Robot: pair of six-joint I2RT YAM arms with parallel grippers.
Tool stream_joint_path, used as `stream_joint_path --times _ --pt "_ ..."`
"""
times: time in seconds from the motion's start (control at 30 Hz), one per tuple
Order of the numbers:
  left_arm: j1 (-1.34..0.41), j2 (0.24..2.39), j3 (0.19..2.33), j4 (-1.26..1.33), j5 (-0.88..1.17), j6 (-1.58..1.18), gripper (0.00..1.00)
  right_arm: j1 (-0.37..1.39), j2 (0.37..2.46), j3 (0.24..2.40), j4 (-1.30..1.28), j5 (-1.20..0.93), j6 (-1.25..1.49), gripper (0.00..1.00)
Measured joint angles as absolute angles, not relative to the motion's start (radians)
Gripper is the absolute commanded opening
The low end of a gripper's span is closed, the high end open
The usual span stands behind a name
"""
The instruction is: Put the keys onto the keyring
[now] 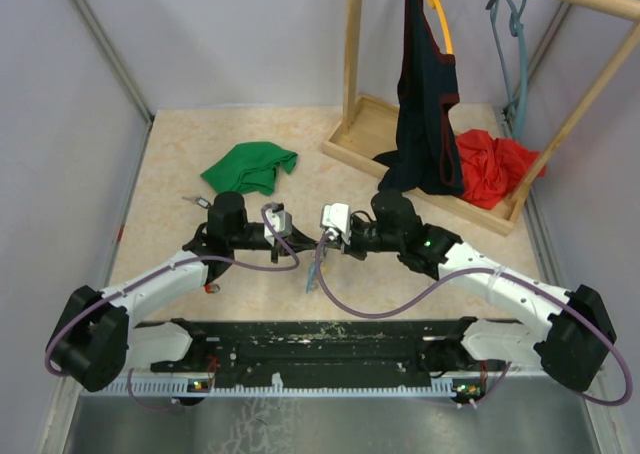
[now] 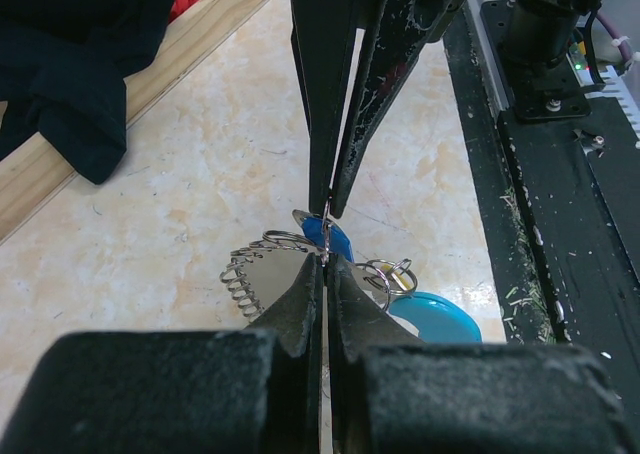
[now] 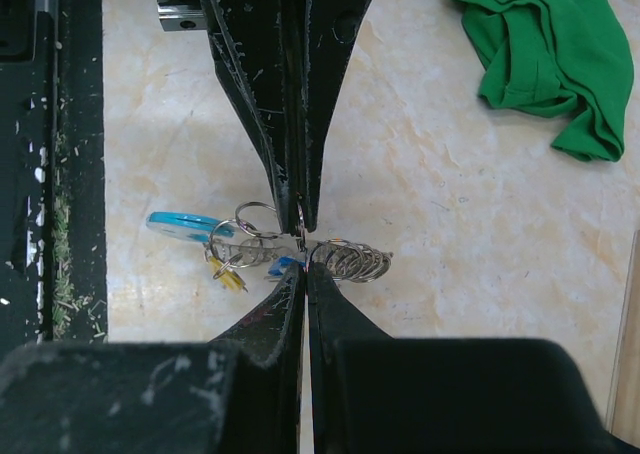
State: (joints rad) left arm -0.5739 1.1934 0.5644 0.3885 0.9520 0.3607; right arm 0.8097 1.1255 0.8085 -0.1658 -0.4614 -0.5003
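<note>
Jaws on both arms stand pressed together, tip facing tip, over the middle of the table. We see the left gripper closed to a hairline and the right gripper closed just as tight. Each nips a thin run of wire on the keyring, one from either side, with only that sliver of metal between the two sets of tips.

From the right wrist, the keyring's silvery coil bulges just to one side of the pinch. The small split rings and the light blue band trail off to the other side. A yellow key hangs beneath those rings, and a blue key sits right against the pinch, its head partly hidden by the fingers. We cannot tell whether either key is threaded on the loop itself or only on the small rings, nor whether the bundle clears the tabletop.

Farther out, a green cloth lies crumpled on the far left of the table, well apart from the grippers. At the far right stands a wooden rack, with a dark garment draped from it and a red cloth heaped on its base.
</note>
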Motion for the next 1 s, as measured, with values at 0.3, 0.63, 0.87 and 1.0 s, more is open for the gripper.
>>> stream_joint_path --times 0.3,0.63,0.87,1.0 --pt "-0.575 1.193 0.564 0.389 0.953 0.363 0.0 0.81 1.126 0.833 -0.169 -0.472 -0.493 0.0" --pt "-0.576 1.193 0.564 0.389 0.939 0.368 0.0 0.81 1.124 0.833 -0.199 -0.447 -0.486 0.0" --pt "-0.576 1.19 0.564 0.389 0.935 0.368 0.0 0.81 1.121 0.833 -0.204 -0.448 -0.486 0.0" --pt "-0.576 1.19 0.564 0.389 0.936 0.368 0.0 0.81 1.121 0.833 -0.204 -0.452 -0.486 0.0"
